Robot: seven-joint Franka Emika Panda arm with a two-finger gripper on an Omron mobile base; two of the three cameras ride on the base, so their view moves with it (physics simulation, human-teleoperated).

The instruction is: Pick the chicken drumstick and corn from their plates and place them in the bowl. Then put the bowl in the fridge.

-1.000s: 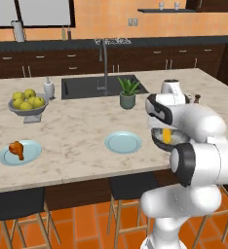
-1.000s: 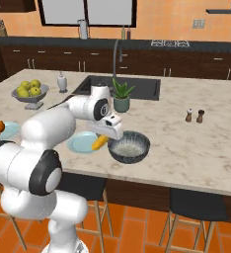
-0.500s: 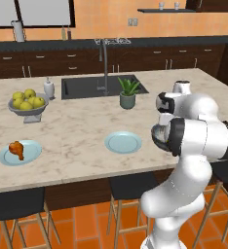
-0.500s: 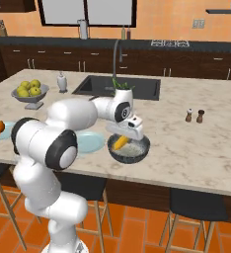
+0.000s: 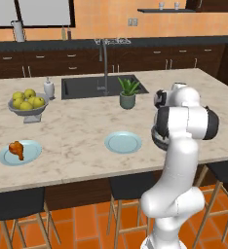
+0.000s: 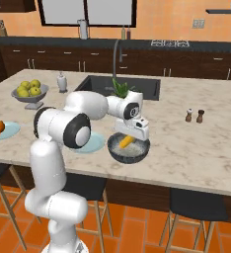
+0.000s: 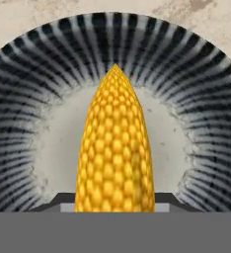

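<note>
My gripper (image 6: pixel 130 136) is shut on the corn (image 6: pixel 126 142), a yellow cob that is held roughly level just over the dark grey bowl (image 6: pixel 137 156) near the island's front edge. In the hand view the corn (image 7: pixel 115 153) is seen against the bowl's pale floor, with the bowl's ribbed wall (image 7: pixel 33 79) all around it. The gripper (image 7: pixel 115 200) clamps the cob's thick end. The chicken drumstick (image 5: pixel 16 149) lies on a pale blue plate (image 5: pixel 30 154) at the far left. A second plate (image 5: pixel 123 143) lies bare left of the arm. The fridge is out of view.
A footed fruit bowl with apples (image 5: pixel 28 104) and a soap bottle (image 5: pixel 48 89) stand at the back left. The sink (image 5: pixel 86 87) and a potted plant (image 5: pixel 128 95) lie behind the plates. Salt and pepper shakers (image 6: pixel 194 115) stand to the right. Stools line the island's front.
The arm has swung right from beside the bare plate to over the bowl, carrying the corn, but has yet to lower it into the bowl. The grip has not changed.
</note>
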